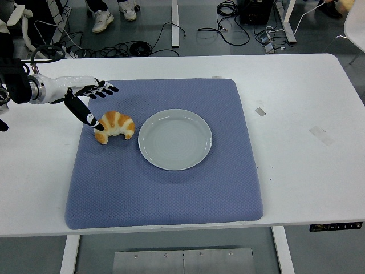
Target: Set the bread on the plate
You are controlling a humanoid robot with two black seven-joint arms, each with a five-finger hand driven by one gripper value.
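The left hand [85, 100], fingers spread and holding nothing, hovers just left of the croissant [114, 126], which lies on the blue mat [165, 188] beside the empty plate [175, 138]; a thumb nudge could push it away before a grip forms.

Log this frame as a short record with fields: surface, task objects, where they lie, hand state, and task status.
surface: white table with a blue-grey textured fabric mat on it
bread: golden-brown curved croissant, lying on the mat left of the plate, not on it
plate: pale grey round plate, near the mat's centre, nothing on it
left hand: white and black five-fingered hand, fingers spread, holding nothing, one fingertip at the croissant's left end
right hand: not in view
status: bread not yet grasped
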